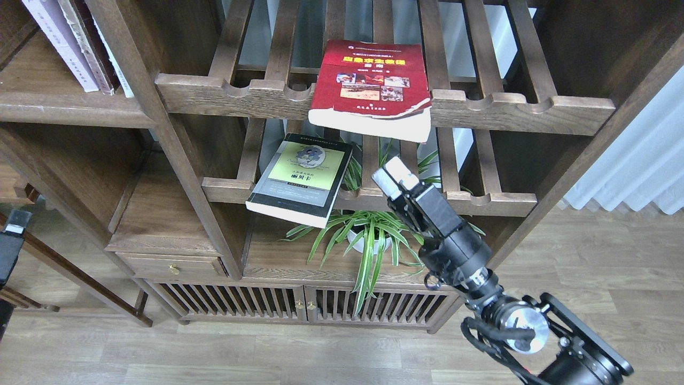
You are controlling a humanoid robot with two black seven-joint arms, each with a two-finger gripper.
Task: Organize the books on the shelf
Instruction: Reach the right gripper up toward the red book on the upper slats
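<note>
The thick red book [371, 85] lies flat on the upper slatted rack, its lower edge hanging over the front rail. The black-grey book with the yellow-green panel [302, 179] lies tilted on the lower rack and overhangs its front rail. A white-lilac book [53, 43] stands among others on the solid dark shelf [69, 109] at the top left. My right gripper [396, 174] is below the red book and right of the black-grey book, touching neither; its fingers overlap in view. My left gripper [13, 230] shows only as a dark end at the left edge.
A potted spider plant [374, 235] stands on the board under the lower rack [481, 203], right behind my right gripper. A drawer [171, 264] and a slatted cabinet [299, 305] are below. A curtain [641, 171] hangs at the right over wooden floor.
</note>
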